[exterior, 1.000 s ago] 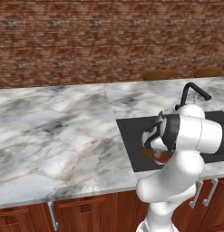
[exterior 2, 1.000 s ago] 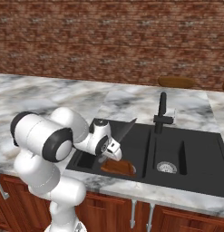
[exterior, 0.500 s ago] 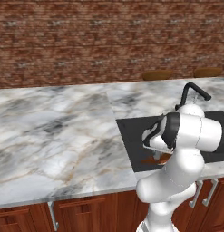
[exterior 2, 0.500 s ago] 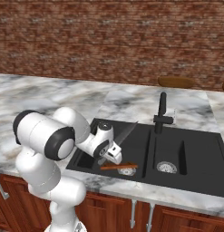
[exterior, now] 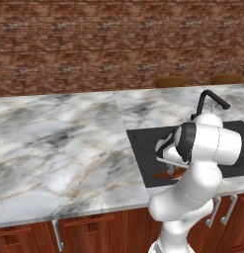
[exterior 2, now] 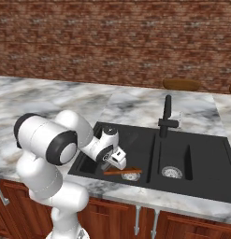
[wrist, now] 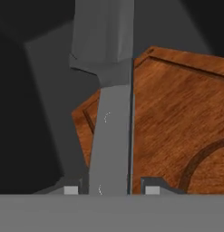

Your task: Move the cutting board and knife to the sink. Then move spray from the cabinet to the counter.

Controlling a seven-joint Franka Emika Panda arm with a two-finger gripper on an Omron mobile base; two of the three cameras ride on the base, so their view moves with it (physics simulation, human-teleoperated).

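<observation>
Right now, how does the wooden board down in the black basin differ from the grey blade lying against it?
The reddish-brown wooden cutting board is broad, with a dark groove inside its rim; the plain grey knife blade is long and narrow. The board is warm and grained, the blade smooth and dull. Both are in the matte black sink.

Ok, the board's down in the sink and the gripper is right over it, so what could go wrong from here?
1. The board looks tilted in the sink, so it may slide or tip if bumped.
2. The gripper sits low in the basin; a sideways retreat could clip the rim. Lifting straight up seems safer.
3. A grey part lies over the board between the fingertips; it is the knife, so take care.
</observation>
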